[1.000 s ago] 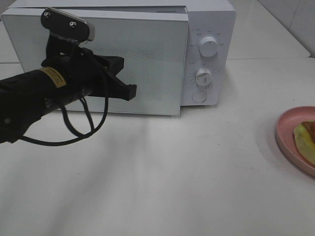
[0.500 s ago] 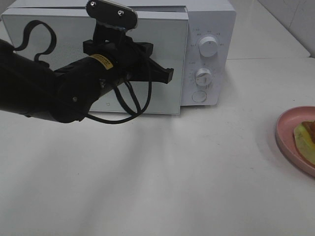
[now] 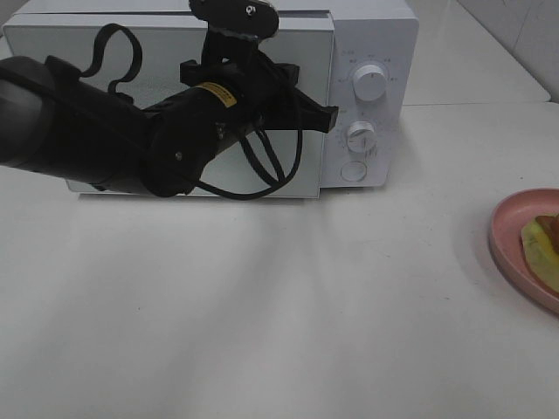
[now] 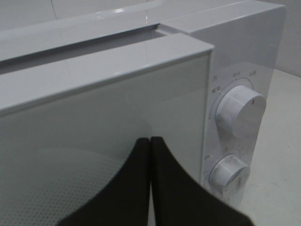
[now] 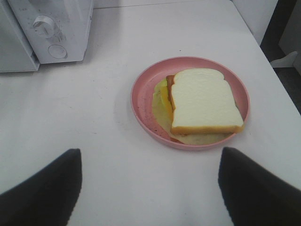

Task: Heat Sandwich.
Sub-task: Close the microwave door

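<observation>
The sandwich point(image 5: 200, 101), a small stack of pale bread slices with orange-brown crust and yellow-green filling, lies on the round pink plate point(image 5: 141, 101), well to the right of the white box-shaped microwave point(image 3: 376, 35) and untouched. The right gripper point(image 5: 149, 186) hovers near the plate with its jaws spread wide and empty. The left gripper point(image 3: 327, 118), jaws pressed together on nothing, has swept rightward across the microwave's pale glass door point(image 3: 105, 52) and now sits at its right edge, beside the two white dials point(image 3: 369, 83). In my judgement, door closing is the step in hand; the door appears only slightly ajar.
</observation>
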Controlling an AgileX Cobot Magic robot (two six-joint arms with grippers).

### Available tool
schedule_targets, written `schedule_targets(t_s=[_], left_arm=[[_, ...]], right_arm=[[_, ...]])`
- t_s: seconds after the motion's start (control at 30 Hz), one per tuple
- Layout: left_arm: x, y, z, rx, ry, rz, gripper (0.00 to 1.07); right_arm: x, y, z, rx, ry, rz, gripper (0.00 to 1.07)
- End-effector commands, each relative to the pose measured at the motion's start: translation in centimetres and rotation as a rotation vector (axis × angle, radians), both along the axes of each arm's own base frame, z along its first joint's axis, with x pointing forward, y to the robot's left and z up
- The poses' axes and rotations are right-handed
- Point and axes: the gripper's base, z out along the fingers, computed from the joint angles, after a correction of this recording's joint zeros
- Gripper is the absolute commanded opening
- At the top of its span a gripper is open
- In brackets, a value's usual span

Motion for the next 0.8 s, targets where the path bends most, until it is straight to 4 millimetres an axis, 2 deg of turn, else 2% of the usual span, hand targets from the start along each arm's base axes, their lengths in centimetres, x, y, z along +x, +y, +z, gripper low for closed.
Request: schedule_targets(t_s=[0.03, 0.2, 0.4, 0.8], left_arm=[[1.1, 0.1, 0.6, -0.041, -0.022, 0.051, 0.0], [2.4, 0.7, 0.4, -0.017, -0.022, 0.084, 0.0], [4.4, 1.9, 1.0, -0.025, -0.013, 0.121, 0.0], [3.6, 1.1, 1.0, -0.003, 0.04, 0.074, 0.0]], right_arm=[[-0.3, 0.0, 0.0, 0.0, -0.036, -0.006, 0.76], [-0.3, 0.0, 0.0, 0.0, -0.036, -0.006, 0.76], [-0.3, 0.0, 0.0, 0.0, -0.036, -0.006, 0.76], [-0.3, 0.0, 0.0, 0.0, -0.036, -0.006, 0.76]])
